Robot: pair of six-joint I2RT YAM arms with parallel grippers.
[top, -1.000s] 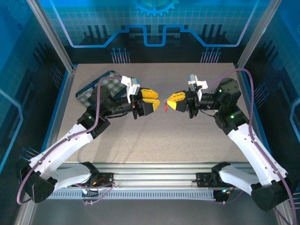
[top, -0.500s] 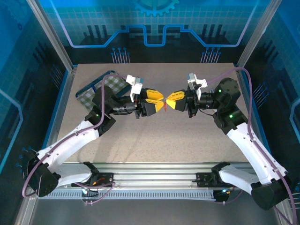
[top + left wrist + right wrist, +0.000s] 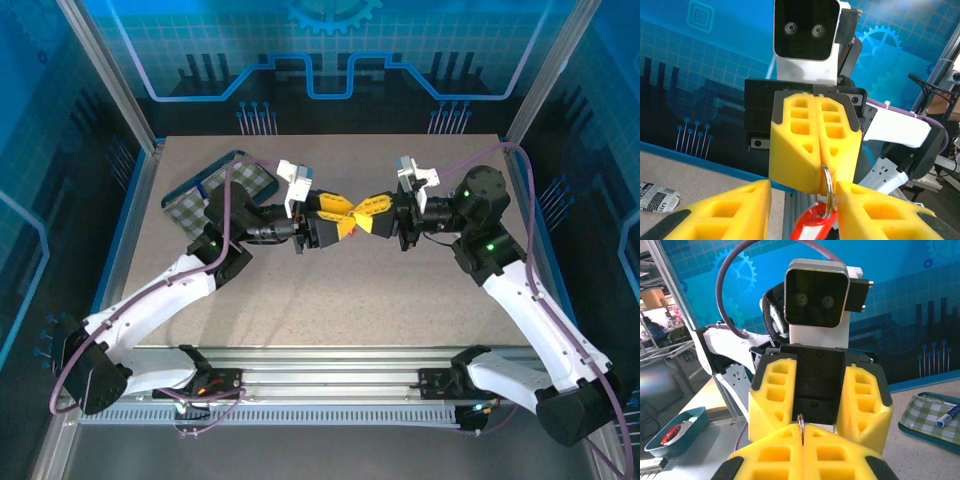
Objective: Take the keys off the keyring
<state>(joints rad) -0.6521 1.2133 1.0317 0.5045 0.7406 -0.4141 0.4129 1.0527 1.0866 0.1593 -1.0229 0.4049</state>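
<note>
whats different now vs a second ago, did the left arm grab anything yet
The left end effector moved right, toward the right end effector. Its open fingers now flank that one's tips and the keyring, but it has not closed on anything. Unchanged: the right end effector stays shut on the keyring's metal ring, roughly where it was, and the checked tray has not moved.
</note>
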